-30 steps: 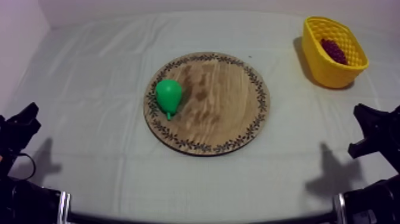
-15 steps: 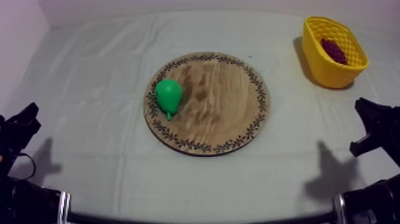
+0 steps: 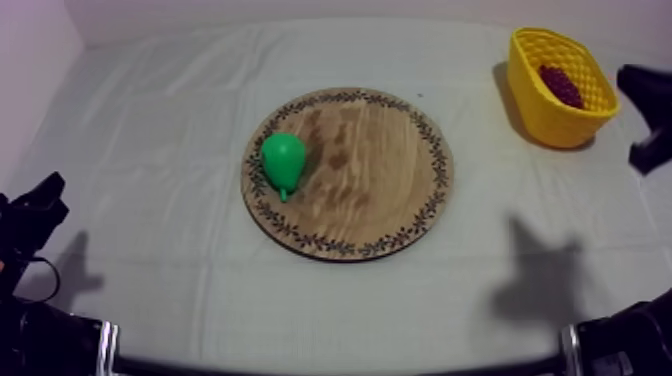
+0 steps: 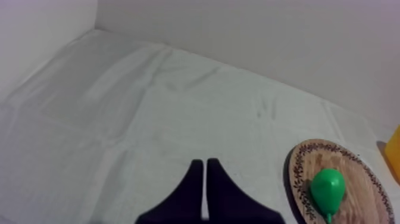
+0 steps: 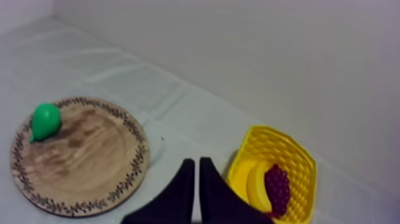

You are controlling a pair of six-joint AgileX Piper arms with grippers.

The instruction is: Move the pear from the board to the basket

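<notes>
A green pear [image 3: 283, 162] lies on the left part of the round wooden board [image 3: 400, 200] at mid-table. The yellow basket [image 3: 530, 95] stands at the far right with a bunch of grapes [image 3: 561, 86] inside. My right gripper [image 3: 650, 105] hangs raised at the right edge, beside the basket. In the right wrist view its fingers [image 5: 197, 173] lie together as a wedge over the cloth between board [image 5: 89, 167] and basket [image 5: 300, 155]; the pear [image 5: 45, 120] is far off. My left gripper [image 3: 42, 200] rests low at the left, fingers [image 4: 204, 174] together, with the pear [image 4: 327, 188] to its side.
In the right wrist view a banana [image 5: 253, 186] lies in the basket beside the grapes [image 5: 275, 186]. Bare cloth surrounds the board. The right arm's shadow [image 3: 535, 270] falls on the cloth at the front right. A wall stands close behind the table.
My right gripper has risen and moved away from the front right toward the basket; its shadow has shifted left. The left arm, pear, board and basket have not moved.
</notes>
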